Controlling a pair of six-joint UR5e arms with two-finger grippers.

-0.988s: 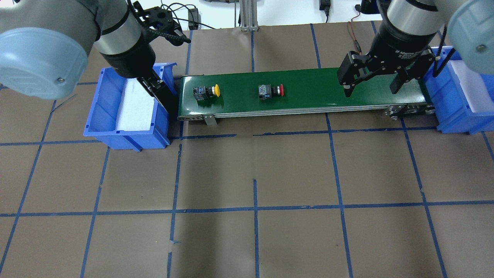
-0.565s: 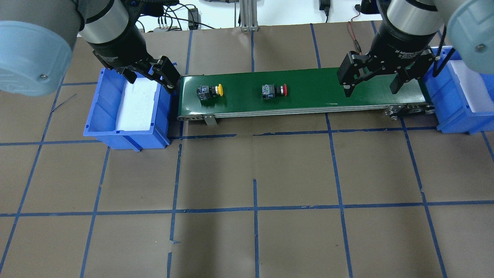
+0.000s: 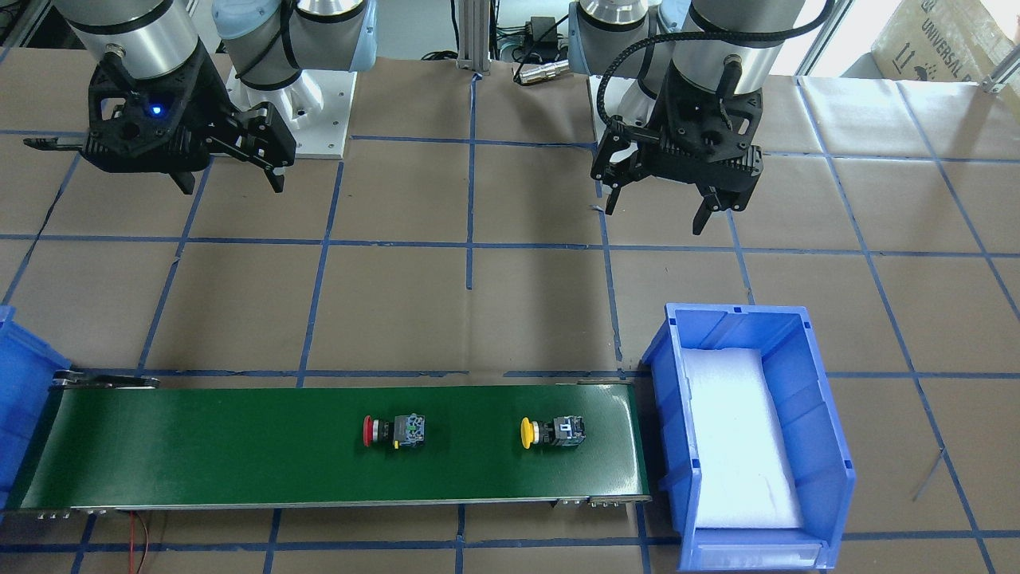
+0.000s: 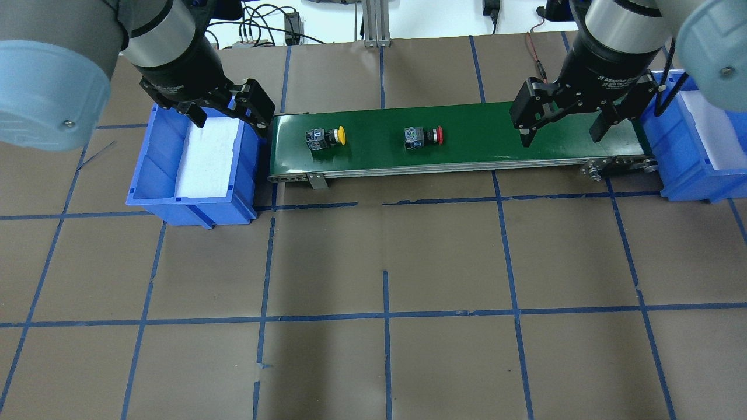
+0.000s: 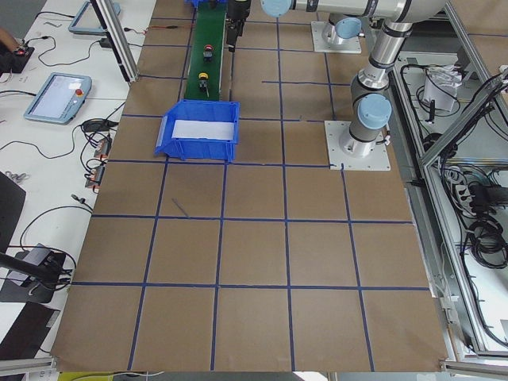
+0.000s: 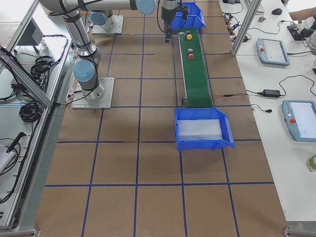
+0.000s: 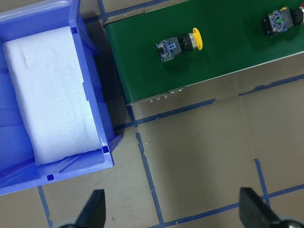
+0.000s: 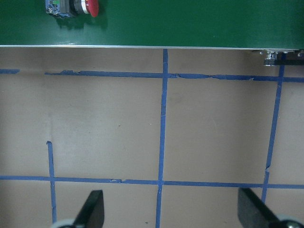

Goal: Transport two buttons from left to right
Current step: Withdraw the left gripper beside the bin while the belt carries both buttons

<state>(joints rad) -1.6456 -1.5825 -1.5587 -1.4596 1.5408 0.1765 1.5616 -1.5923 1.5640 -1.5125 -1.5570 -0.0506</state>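
Lying along the belt (image 4: pixel 478 125), cap rightward, the red button (image 4: pixel 423 136) is found left of the right gripper (image 4: pixel 560 139), whose jaws are spread and empty. The yellow button (image 4: pixel 325 137) is placed farther left, nearer the left gripper (image 4: pixel 230 119), likewise spread, above the floor beside the bin.

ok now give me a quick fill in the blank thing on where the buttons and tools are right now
The yellow-capped push-button switch and the red-capped push-button switch both lie on the long ____ conveyor belt.
The switch closer to the right tool is the ____-capped one.
The left tool is ____ and holds nothing.
The blue plastic bin at the belt's left end holds a ____ foam pad.
Missing words: green; red; open; white.
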